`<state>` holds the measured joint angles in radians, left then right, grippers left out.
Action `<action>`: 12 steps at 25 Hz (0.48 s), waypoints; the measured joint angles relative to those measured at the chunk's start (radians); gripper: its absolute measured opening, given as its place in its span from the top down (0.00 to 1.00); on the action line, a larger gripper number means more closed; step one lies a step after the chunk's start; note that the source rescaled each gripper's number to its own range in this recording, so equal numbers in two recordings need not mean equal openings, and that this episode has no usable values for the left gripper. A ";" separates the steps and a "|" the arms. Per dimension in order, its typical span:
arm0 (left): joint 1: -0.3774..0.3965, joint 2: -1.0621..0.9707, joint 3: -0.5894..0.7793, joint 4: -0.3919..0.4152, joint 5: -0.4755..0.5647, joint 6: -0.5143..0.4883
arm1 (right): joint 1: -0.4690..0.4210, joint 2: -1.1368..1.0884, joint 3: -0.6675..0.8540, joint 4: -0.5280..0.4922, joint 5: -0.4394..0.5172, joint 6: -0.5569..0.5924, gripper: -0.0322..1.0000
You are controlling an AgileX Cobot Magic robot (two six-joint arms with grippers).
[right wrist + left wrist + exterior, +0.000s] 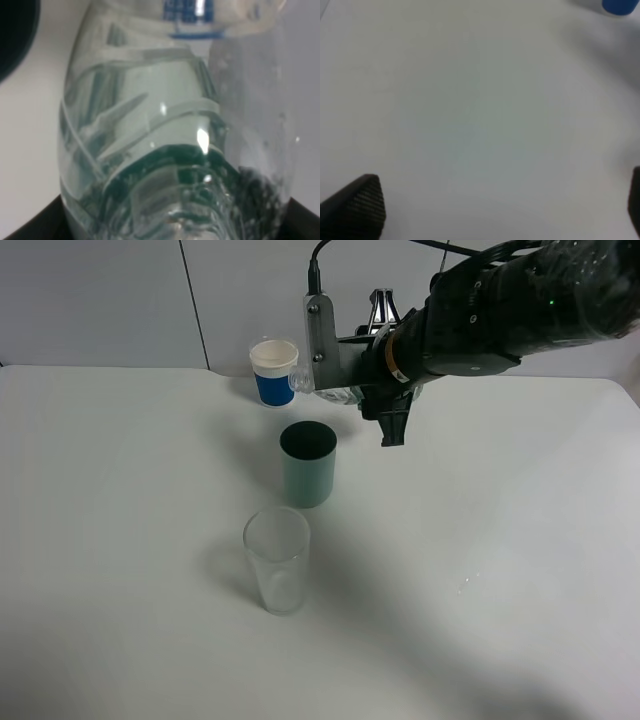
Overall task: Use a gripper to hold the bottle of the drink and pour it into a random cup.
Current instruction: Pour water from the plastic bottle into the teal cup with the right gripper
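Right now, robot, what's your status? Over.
Left hand open, empty. Right hand shut on drink bottle, tipped sideways near teal cup. Paper cup stands beyond it.

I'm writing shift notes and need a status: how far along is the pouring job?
Done: the right hand is shut on the small clear plastic bottle with a dark green label, held off the table. In hand: the bottle lies tipped on its side behind the opaque teal-green plastic tumbler. Left: no stream shows, and I cannot tell whether the tumbler holds any drink, so the pour looks not yet done.
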<state>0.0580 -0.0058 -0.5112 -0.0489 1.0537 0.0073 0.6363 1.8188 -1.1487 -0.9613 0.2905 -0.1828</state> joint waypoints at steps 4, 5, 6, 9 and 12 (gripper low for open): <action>0.000 0.000 0.000 0.000 0.000 0.000 | 0.000 0.000 0.000 -0.016 0.031 -0.010 0.97; 0.000 0.000 0.000 0.000 0.000 0.000 | 0.000 0.000 0.000 -0.024 0.033 -0.010 0.97; 0.000 0.000 0.000 0.000 0.000 0.000 | 0.000 0.000 -0.001 -0.031 0.034 -0.010 0.97; 0.000 0.000 0.000 0.000 0.000 0.000 | 0.000 0.000 -0.001 -0.060 0.047 -0.011 0.97; 0.000 0.000 0.000 0.000 0.000 0.000 | 0.000 0.000 -0.001 -0.068 0.054 -0.011 0.97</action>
<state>0.0580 -0.0058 -0.5112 -0.0489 1.0537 0.0073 0.6363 1.8188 -1.1495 -1.0294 0.3446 -0.1935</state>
